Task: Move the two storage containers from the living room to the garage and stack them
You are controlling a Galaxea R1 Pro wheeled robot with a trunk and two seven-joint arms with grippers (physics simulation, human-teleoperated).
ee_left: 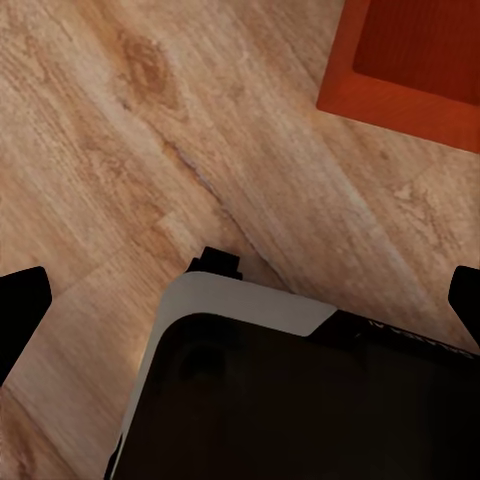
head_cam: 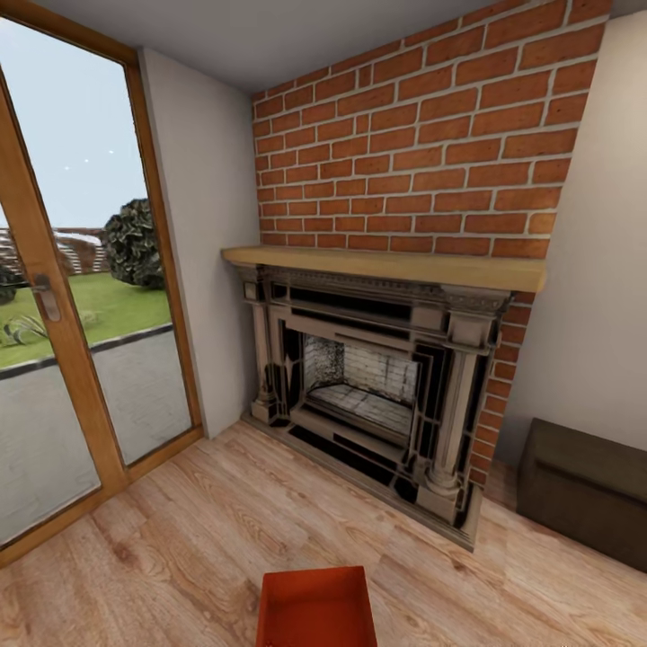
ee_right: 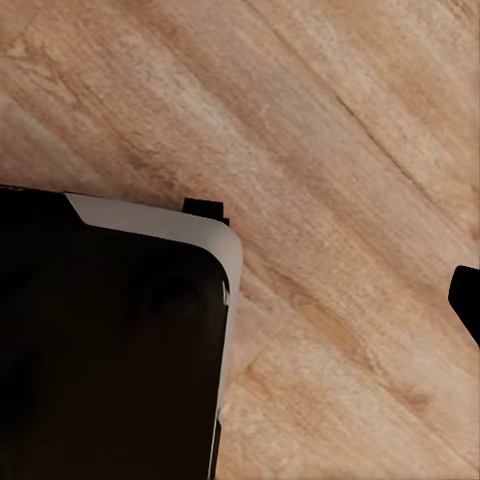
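Observation:
One orange-red storage container (head_cam: 316, 607) sits on the light wood plank floor of the living room, low in the head view, just in front of me. Its open top faces up and nothing shows inside. A corner of the container (ee_left: 410, 70) also appears in the left wrist view, well apart from my left gripper (ee_left: 240, 305), which hangs open over the floor with nothing between its dark fingertips (ee_left: 20, 310). My right gripper (ee_right: 240, 300) is open over bare planks; one fingertip (ee_right: 466, 300) shows at the frame's edge. The garage is out of view.
A red brick fireplace (head_cam: 377, 395) with a wooden mantel (head_cam: 386, 265) stands ahead. A glass door with a wood frame (head_cam: 54, 359) is at the left. A dark low cabinet (head_cam: 584, 490) sits at the right. My dark base (ee_left: 300, 400) fills part of both wrist views.

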